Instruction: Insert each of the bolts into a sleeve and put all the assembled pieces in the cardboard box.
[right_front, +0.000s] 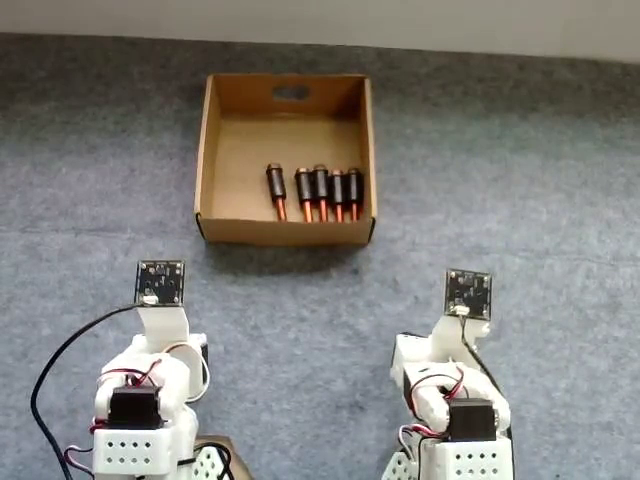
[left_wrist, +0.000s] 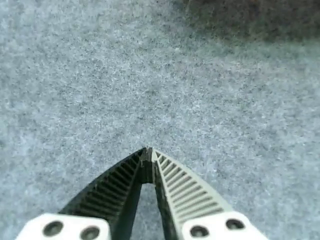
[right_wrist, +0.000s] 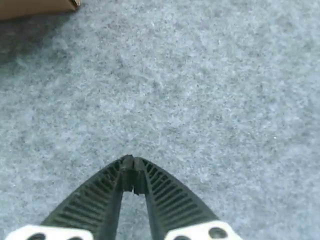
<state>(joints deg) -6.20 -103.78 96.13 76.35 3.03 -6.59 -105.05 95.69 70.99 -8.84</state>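
Boxed assembled pieces (right_front: 318, 193) — seemingly five — well beyond left gripper (left_wrist: 149, 152), right gripper (right_wrist: 131, 161)

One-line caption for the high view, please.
Five assembled pieces lie in a row in the cardboard box; left arm and right arm parked short of it.

High view looks down over the felt table (right_front: 520, 150) and cardboard box (right_front: 207, 150); wrist views face that felt from close, the right apparently sharing a box corner

Grey felt-covered worktop (right_front: 540, 170), pale strip (right_front: 420, 18) along its far edge; small tan corner (right_front: 222, 441) at the near edge
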